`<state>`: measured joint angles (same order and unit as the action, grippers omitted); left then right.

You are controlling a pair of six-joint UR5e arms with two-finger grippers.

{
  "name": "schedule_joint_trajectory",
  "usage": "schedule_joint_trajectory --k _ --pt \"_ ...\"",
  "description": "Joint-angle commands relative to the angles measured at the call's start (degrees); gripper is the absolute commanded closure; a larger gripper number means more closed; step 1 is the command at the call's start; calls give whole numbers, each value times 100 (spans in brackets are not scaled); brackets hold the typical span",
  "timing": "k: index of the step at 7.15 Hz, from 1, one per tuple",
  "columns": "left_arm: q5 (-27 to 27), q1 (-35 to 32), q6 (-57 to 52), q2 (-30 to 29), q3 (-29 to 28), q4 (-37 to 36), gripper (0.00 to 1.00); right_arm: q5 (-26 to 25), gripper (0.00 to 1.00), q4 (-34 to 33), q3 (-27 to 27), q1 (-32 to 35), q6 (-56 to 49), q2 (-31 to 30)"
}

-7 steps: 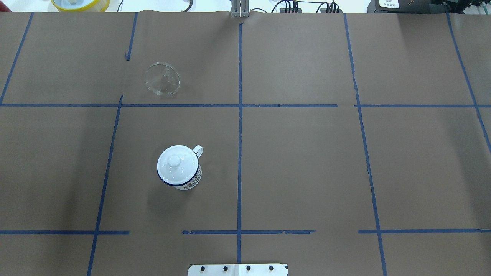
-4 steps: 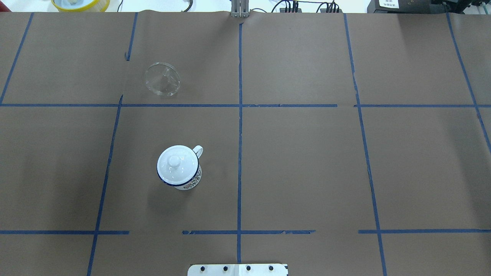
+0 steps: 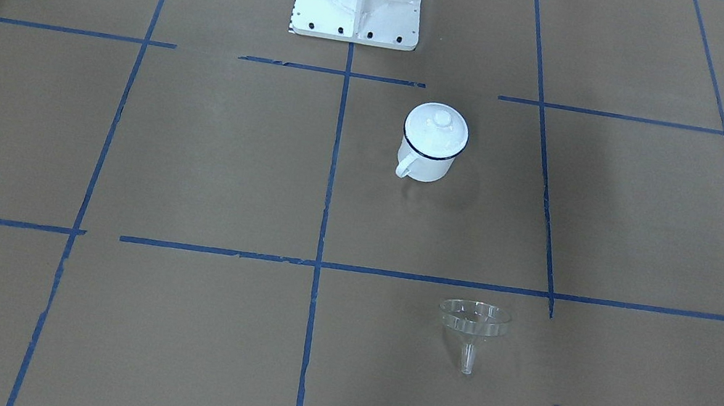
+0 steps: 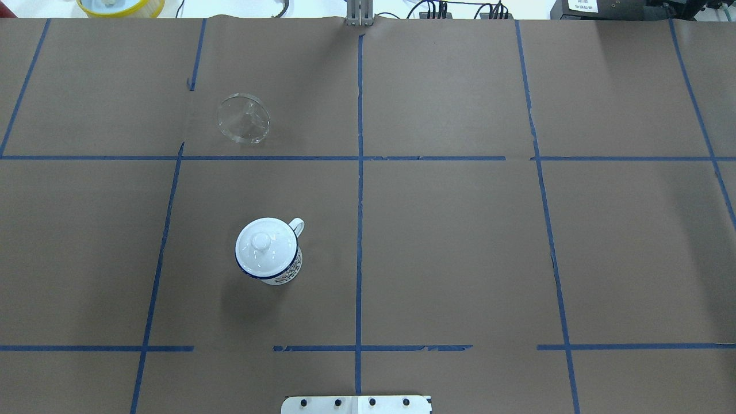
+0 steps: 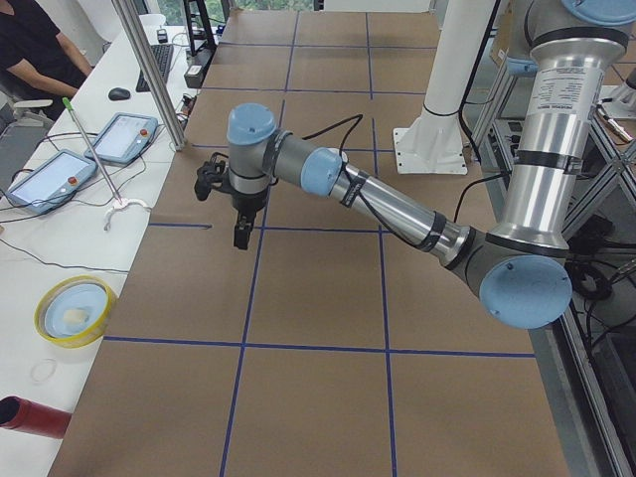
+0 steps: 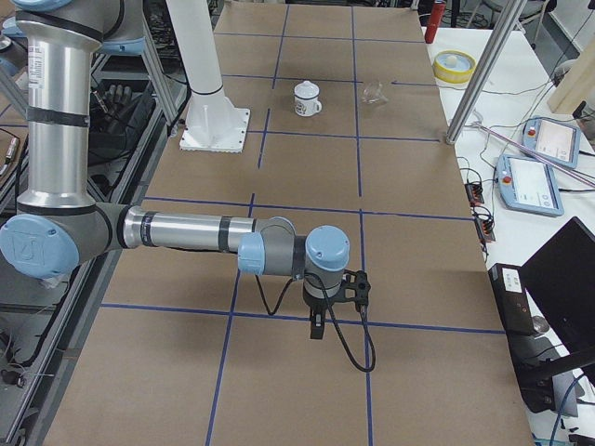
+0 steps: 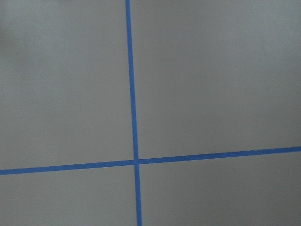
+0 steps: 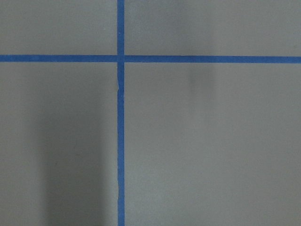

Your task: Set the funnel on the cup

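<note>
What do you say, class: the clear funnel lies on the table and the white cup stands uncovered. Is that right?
No. The cup is covered: a white lid sits on it, as the front-facing view shows. The funnel lies on the table.

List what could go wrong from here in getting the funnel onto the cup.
1. The lid sits on the cup. Unless it is taken off first, the funnel probably cannot seat in the cup's mouth and may slide off the knob.
2. The funnel is clear and lies tipped, resting on its rim and spout. It is faint in the overhead view, so a grasp on its thin rim may miss, slip, or push it away.
</note>
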<state>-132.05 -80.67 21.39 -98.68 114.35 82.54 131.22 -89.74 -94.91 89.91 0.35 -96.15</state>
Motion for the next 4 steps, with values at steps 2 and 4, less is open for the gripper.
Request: schedule_joint_trajectory --k 2,4 --pt "492 1355 1810 -28 1262 -80 0 0 0 0 -1 0 0 0" --pt "1189 2639 3287 -212 1765 -89 0 0 0 0 8 0 0 0"
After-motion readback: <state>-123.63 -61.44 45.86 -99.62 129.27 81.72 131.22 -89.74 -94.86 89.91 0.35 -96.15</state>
